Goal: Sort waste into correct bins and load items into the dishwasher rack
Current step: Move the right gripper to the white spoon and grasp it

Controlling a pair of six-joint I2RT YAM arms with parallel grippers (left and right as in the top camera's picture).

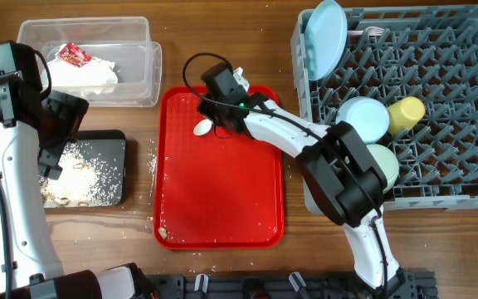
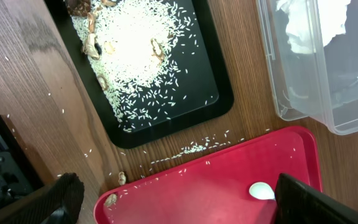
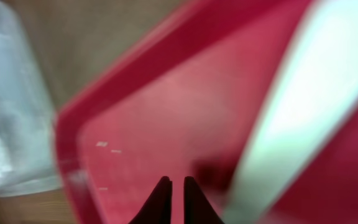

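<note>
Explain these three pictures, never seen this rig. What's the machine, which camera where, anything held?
Two robot arms work at a table. One camera looks down from above; one sits on each wrist. The left gripper hangs open near a black tray of rice and scraps. The right gripper is shut at a white spoon on the red serving tray; blur hides whether it grips it. A clear tub holds napkins and a wrapper. The grey dishwasher rack holds a light blue plate, two bowls and a yellow-green cup.

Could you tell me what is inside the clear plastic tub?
The clear tub holds crumpled white napkins with a red-and-white wrapper on top; anything beneath them is covered.
</note>
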